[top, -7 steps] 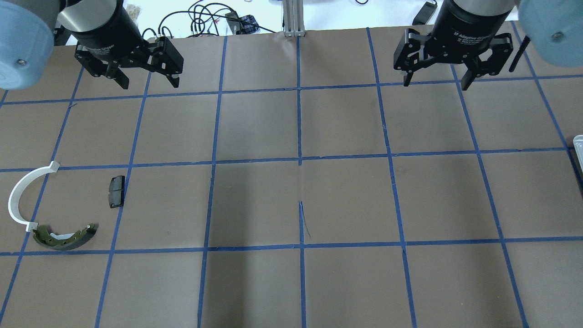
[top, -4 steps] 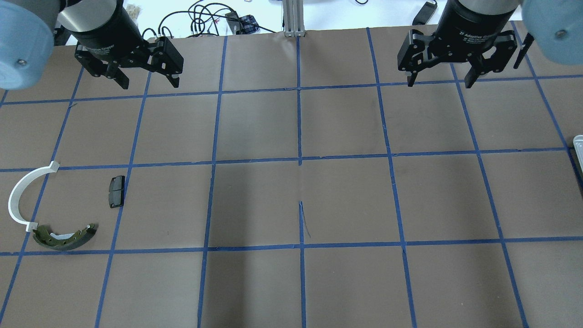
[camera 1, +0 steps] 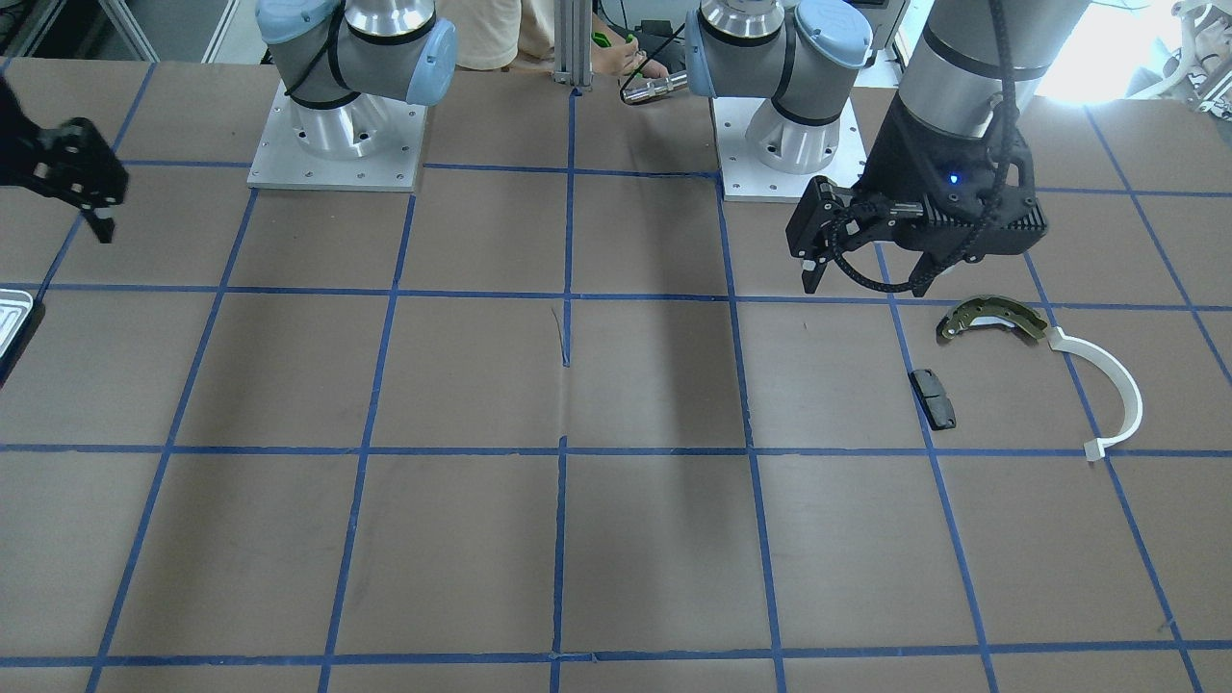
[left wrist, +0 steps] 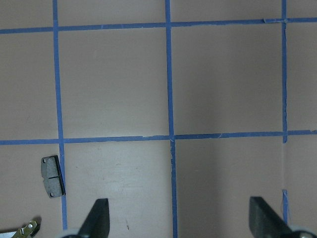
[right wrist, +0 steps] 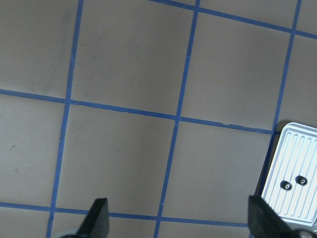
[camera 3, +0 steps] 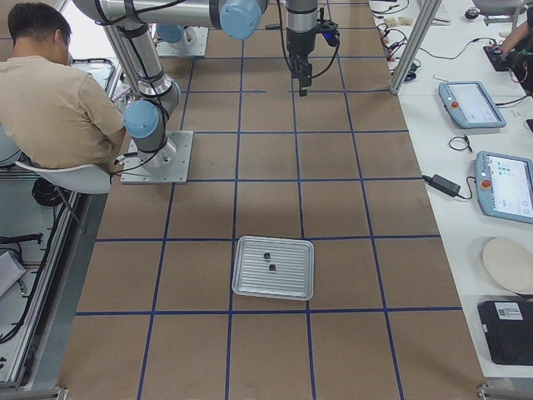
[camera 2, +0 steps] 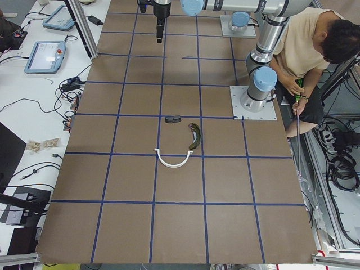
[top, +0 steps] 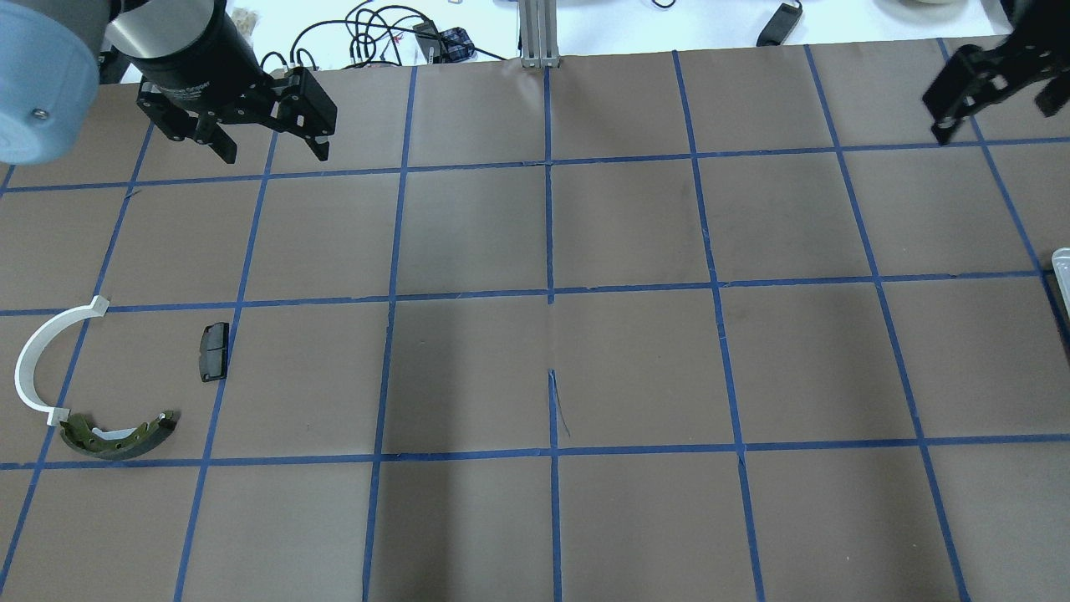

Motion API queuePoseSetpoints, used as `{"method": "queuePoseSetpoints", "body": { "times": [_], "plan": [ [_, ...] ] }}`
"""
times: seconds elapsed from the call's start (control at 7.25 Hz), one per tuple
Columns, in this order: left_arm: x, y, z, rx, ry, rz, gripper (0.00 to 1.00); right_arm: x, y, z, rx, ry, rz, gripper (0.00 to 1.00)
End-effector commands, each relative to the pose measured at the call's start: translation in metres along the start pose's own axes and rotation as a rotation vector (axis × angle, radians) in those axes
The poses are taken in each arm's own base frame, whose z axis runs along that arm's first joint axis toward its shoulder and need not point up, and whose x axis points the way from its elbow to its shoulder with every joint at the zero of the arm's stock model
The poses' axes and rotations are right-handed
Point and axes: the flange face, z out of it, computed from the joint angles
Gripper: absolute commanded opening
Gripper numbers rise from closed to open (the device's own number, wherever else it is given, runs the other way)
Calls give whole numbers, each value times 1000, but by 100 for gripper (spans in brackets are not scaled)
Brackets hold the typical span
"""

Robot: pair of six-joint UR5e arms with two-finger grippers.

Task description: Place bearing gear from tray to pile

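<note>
Now right gripper [right wrist: 179, 218], jaws spread wide & nothing held, is being swung twd tray [right wrist: 292, 148] at 4 o'clock of its wrist cam; bearing gears [right wrist: 286, 185] are lying inside, pickup pending; left gripper [top: 274, 152] likewise spread, empty.

In your overhead view, the tray [top: 1062, 261] is sitting at 3 o'clock, two gears [camera 3: 266, 256] [camera 3: 272, 268] lying in it. Far across, the arc [top: 29, 351] is lying at the pad's [top: 213, 352] 9 o'clock, the shoe [top: 117, 439] around its 8.
</note>
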Motion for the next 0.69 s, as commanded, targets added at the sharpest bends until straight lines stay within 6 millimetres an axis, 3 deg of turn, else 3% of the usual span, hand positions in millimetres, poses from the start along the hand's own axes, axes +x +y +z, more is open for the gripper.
{"method": "queuePoseSetpoints", "body": {
  "times": [0.0,0.14,0.28,0.55],
  "plan": [
    [-1,0,0,0,0,-1,100,145,60,26,-9,-43,-67,100],
    [-1,0,0,2,0,-1,100,223,104,63,-51,-93,-7,100],
    [-1,-1,0,0,0,-1,100,274,137,99,-51,-156,34,100],
    [-2,-1,1,0,0,-3,100,307,152,149,-63,-237,-81,100]
  ]
}}
